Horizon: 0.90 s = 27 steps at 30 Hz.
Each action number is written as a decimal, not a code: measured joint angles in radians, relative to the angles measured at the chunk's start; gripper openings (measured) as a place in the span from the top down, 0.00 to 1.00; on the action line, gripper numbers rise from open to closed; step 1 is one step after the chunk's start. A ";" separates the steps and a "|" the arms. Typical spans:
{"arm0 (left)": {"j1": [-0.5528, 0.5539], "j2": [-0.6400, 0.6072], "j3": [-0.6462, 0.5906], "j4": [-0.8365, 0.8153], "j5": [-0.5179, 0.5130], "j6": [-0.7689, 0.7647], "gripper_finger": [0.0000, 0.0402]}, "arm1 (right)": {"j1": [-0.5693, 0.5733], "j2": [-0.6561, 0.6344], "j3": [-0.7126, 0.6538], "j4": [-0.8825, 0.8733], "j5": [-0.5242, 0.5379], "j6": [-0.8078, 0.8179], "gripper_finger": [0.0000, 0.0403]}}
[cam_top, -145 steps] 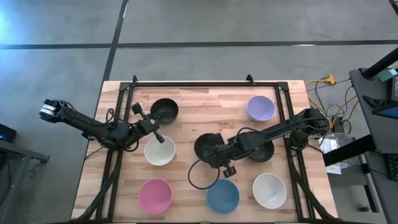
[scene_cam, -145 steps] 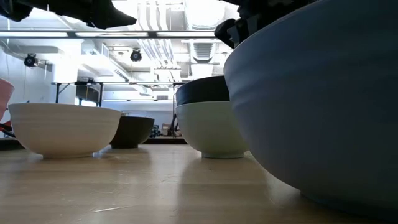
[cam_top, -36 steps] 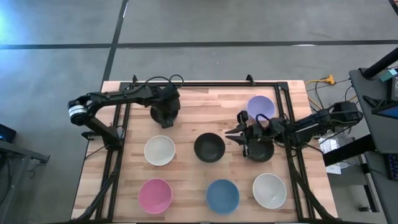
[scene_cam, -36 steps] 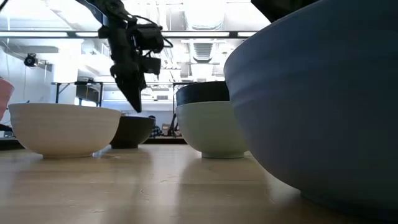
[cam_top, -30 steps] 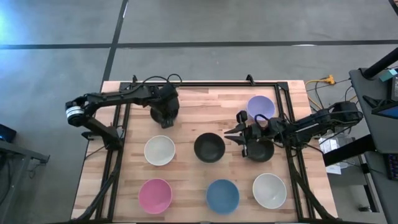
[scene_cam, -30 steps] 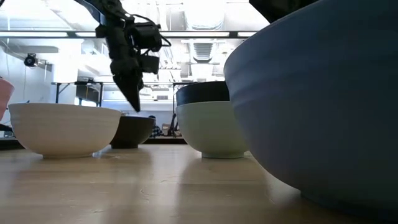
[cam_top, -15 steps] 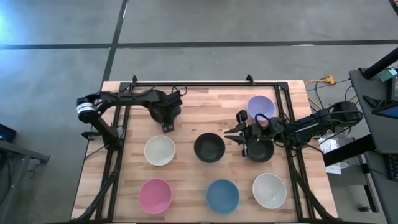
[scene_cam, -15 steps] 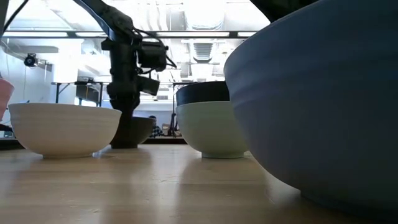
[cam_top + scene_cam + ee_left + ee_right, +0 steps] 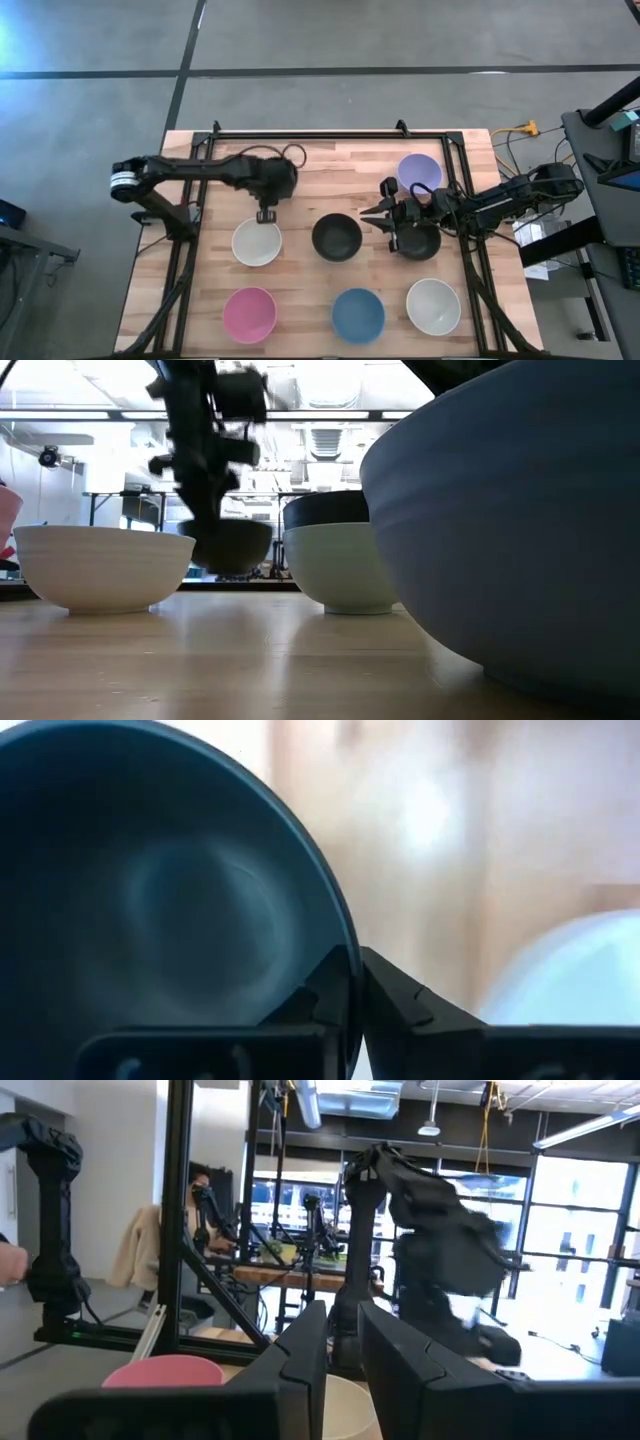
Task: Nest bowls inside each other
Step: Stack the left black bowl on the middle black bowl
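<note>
My high camera looks straight down on the table (image 9: 330, 165), the low one sits at tabletop level, my wrist cameras peer past their fingers; all share the bowls.

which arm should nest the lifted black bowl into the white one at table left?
Left. Its gripper already pinches the black bowl's rim, clear of the table, right beside the white bowl. The right gripper waits by another black bowl, farther off.

No text, label, brand, number or sign can be read on anything here.
</note>
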 joint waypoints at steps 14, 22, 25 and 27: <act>-0.446 -0.098 0.061 0.077 -0.096 0.451 1.00 | 0.000 0.000 -0.003 0.000 0.004 -0.027 0.86; -0.488 -0.030 0.171 0.080 -0.118 0.659 1.00 | -0.002 -0.008 -0.001 -0.001 0.004 -0.060 0.86; -0.478 0.026 0.240 0.067 -0.115 0.733 1.00 | -0.002 -0.035 -0.005 -0.001 0.005 -0.071 0.86; -0.470 0.071 0.290 0.042 -0.110 0.764 1.00 | -0.002 -0.063 -0.017 0.000 0.005 -0.069 0.86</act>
